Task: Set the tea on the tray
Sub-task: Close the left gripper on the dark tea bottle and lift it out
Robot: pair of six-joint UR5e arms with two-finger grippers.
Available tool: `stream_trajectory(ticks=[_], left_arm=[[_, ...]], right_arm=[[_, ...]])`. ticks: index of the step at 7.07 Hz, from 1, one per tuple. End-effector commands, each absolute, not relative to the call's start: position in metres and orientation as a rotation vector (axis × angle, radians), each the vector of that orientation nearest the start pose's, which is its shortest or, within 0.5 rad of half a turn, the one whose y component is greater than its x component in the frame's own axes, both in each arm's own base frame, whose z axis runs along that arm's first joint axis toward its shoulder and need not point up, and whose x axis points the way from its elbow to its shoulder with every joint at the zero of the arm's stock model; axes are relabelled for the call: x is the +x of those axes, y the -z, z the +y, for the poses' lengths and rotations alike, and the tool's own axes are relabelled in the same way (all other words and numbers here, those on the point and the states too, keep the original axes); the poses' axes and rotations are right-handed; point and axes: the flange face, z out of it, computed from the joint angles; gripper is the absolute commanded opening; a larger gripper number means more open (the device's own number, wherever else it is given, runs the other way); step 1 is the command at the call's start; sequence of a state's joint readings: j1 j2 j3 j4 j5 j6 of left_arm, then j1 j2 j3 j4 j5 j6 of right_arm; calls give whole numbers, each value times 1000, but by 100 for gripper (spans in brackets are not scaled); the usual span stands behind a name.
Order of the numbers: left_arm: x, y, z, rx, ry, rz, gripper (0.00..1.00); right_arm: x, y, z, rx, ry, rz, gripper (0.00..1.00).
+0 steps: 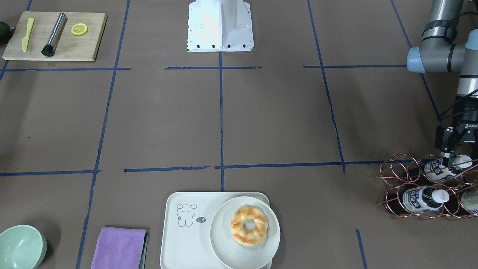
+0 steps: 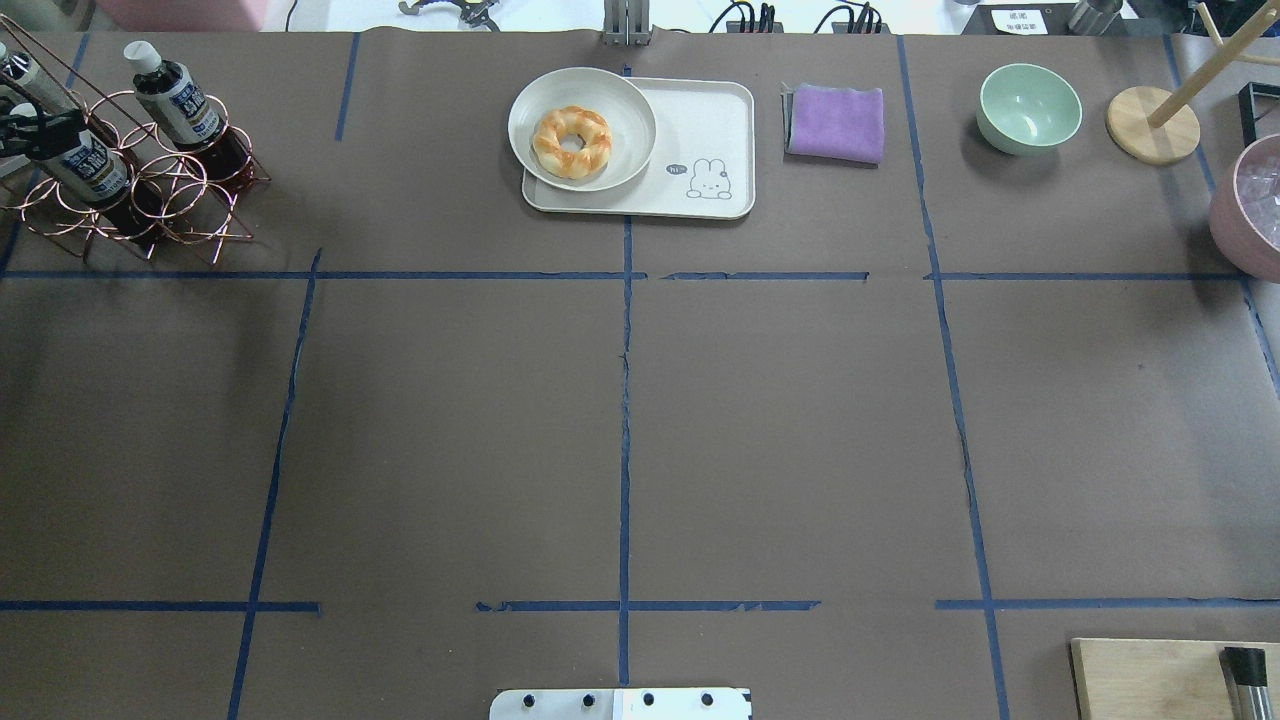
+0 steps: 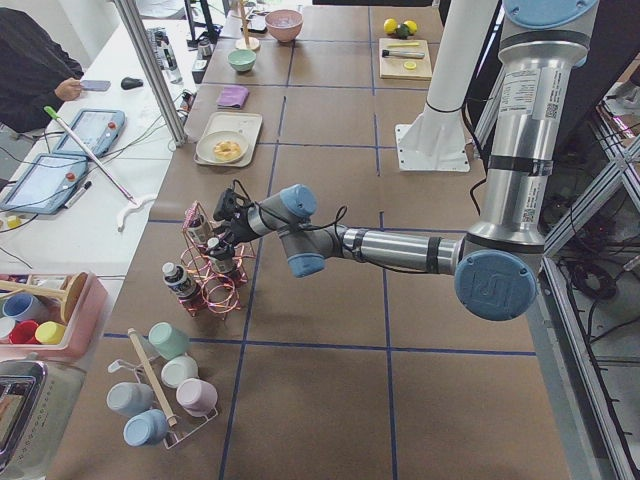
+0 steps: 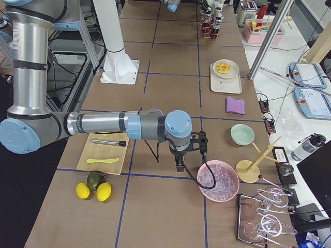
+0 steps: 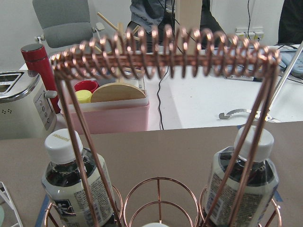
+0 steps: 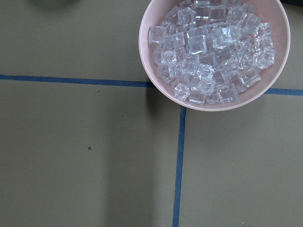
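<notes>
Clear plastic tea bottle [image 1: 440,172] in copper wire rack [image 1: 401,186] — likely light, stiff, slippery | best held at labelled body | left gripper [image 1: 450,160] over it — cannot tell if pinching.

Bright, even overhead light; soft shadows, sharp focus.

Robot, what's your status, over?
Left gripper at tea in wire rack, jaws unclear. Right gripper hovers beside ice bowl. Tray: bear side free; plate with doughnut fills rest.

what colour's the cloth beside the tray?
The cloth is purple; it shows best in the overhead exterior view.
</notes>
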State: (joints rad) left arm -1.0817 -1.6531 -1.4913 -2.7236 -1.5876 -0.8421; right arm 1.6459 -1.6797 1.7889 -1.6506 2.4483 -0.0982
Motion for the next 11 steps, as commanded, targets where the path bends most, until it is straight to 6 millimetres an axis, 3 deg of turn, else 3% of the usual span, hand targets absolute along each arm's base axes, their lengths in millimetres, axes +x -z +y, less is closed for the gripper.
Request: stream_trajectory(ticks=[1,5,6,7,8,9,11], left_arm=[[145,-535,-553,908,300,730,69],[142,-532,-550,912,299,734,12],[139,-527,-551,919,301,739,2],[134,-508,-547,933,294,764,0],[113,-501,-548,928,298,790,0],[95,-501,-550,928,312,793,0],[79,-496,-551,948,333,788,0]], right_arm=[[90,-602,-440,105,35,-872,100],[90,-602,-439,105,35,-872,100],[90,-602,-439,105,34,-872,100],[90,-602,-438,102,33,-872,100],[90,-604,-438,100,33,-872,100],[90,-604,-437,99,32,-872,100],[90,-606,-436,96,31,-872,100]])
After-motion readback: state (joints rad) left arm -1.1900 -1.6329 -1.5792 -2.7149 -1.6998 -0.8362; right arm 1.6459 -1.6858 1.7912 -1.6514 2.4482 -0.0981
